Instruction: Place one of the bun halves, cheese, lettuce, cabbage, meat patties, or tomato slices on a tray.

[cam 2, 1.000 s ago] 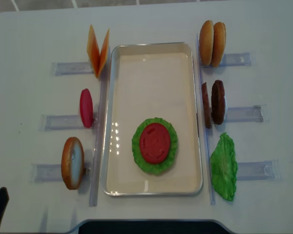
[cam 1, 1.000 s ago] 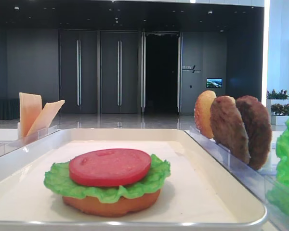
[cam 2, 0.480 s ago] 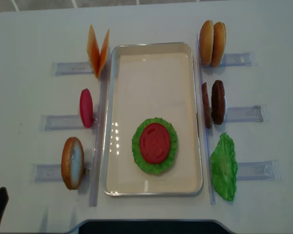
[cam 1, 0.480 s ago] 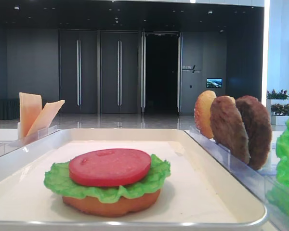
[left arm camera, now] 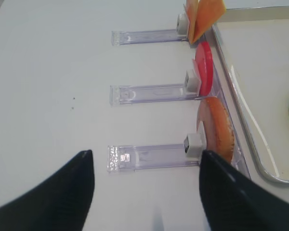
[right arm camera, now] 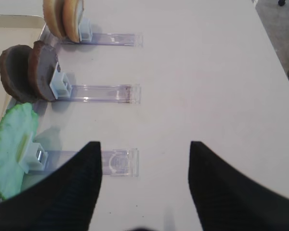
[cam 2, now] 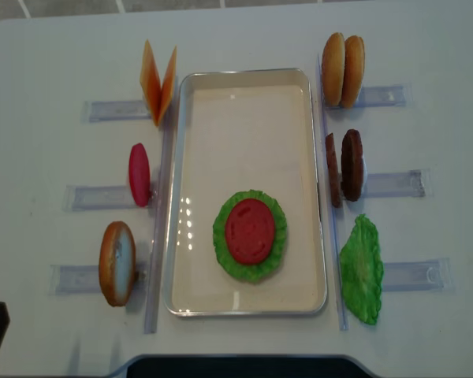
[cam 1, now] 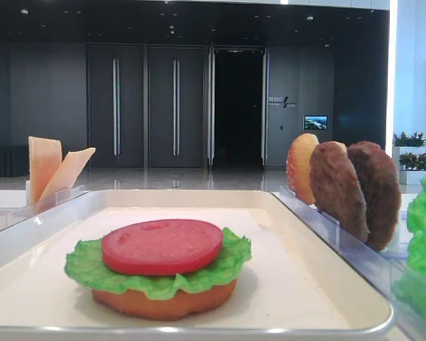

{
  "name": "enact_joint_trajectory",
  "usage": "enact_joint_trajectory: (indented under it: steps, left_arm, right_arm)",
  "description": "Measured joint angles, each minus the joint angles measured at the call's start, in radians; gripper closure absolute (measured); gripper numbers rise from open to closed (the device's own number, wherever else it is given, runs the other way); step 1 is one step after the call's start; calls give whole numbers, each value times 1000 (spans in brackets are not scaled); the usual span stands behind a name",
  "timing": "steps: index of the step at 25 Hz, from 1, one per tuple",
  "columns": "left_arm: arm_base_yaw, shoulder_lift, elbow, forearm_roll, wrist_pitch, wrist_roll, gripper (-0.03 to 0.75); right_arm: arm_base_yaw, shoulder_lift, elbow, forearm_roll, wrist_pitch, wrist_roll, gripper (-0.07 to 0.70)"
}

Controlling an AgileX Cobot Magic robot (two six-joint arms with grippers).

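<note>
With bun, lettuce (cam 2: pixel 250 236) and tomato (cam 2: pixel 250 230) already stacked on the tray (cam 2: pixel 244 87), another layer is due. Both grippers (left arm camera: pixel 147 192) (right arm camera: pixel 144 187) are seen wide, empty; patties (cam 2: pixel 345 165) must be approached next.

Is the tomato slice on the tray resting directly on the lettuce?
Touching. The high exterior view shows the tomato slice lying flat on the lettuce with no gap; the overhead view shows green all around it, within the tray.
</note>
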Motion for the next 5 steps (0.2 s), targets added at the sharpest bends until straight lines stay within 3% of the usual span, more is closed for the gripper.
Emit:
enact_joint_trajectory:
  steps: [5]
  left_arm:
    - [0,0,0,-27,0,-1,221]
  right_arm:
    - [0,0,0,0,0,0,217]
